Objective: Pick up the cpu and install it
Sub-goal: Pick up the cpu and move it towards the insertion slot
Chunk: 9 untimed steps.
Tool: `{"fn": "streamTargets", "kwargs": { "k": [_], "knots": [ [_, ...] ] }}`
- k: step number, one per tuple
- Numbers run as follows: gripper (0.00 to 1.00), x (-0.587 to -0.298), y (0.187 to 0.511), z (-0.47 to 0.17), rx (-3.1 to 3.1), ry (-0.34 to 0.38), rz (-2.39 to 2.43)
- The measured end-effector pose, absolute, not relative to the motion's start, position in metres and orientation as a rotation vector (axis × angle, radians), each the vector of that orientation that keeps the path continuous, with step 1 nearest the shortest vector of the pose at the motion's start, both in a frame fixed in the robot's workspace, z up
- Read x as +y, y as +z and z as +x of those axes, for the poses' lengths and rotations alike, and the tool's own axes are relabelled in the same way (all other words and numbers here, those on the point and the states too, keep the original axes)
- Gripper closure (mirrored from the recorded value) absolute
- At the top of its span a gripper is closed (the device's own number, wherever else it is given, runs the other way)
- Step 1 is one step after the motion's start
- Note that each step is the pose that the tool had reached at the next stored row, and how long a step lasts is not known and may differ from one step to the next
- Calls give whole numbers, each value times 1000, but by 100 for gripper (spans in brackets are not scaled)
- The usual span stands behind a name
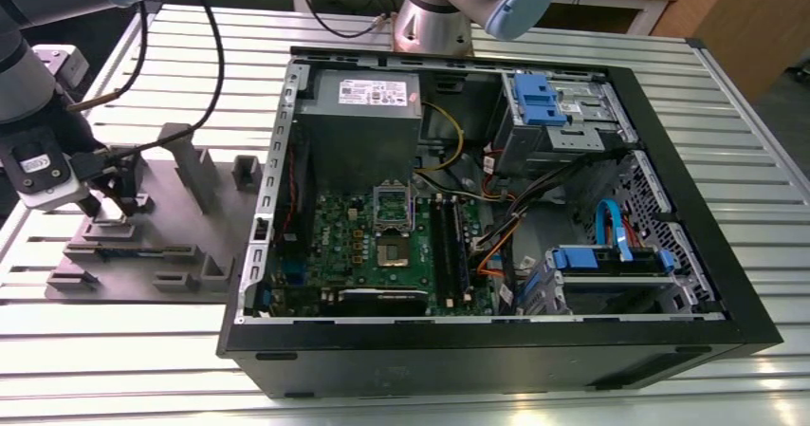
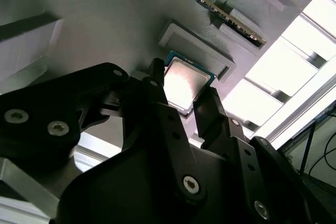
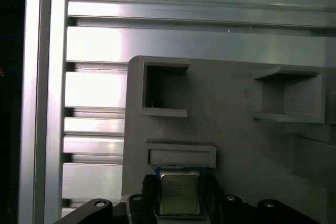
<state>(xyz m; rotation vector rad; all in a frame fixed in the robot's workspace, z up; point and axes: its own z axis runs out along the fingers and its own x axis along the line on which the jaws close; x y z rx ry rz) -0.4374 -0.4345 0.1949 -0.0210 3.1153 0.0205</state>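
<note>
**Pinching the cpu over the grey holder**

At the exterior view's left, low over a grey holder (image 1: 209,227) on the slatted table (image 1: 127,369): the gripper (image 1: 114,203). Clamped between its black fingers (image 2: 156,90), one pressed against each of two opposite edges: the cpu (image 2: 185,83), silvery top turned toward both wrist views (image 3: 179,191). Just beside it, a shallow framed recess (image 3: 181,156) of the holder. Cannot tell whether resting on the holder's surface or raised off it. Farther along the holder, deeper square pockets (image 3: 164,90), and in a narrow slot a long memory stick (image 2: 215,6) on edge.

To the right of the holder, touching it, an open computer case (image 1: 506,350). Inside:
- **Far left:** a grey power-supply box (image 1: 360,113).
- **Nearer, below that box:** a green motherboard (image 1: 355,255) with a dark square socket (image 1: 395,251) and black memory sticks (image 1: 446,241) just right of the socket.
- **Far right and near right:** drive cages with blue parts (image 1: 551,103).
- **Between these:** loose cables (image 1: 506,217).

Socket and cpu well apart.
</note>
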Motion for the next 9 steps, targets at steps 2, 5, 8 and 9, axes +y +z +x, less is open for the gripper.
{"fn": "streamTargets", "kwargs": {
  "k": [2,5,8,9],
  "knots": [
    [53,-434,197,-437,3115,21,-21],
    [53,-434,202,-437,3115,21,-21],
    [53,-434,207,-437,3115,21,-21],
    [53,-434,209,-437,3115,21,-21]
  ]
}}
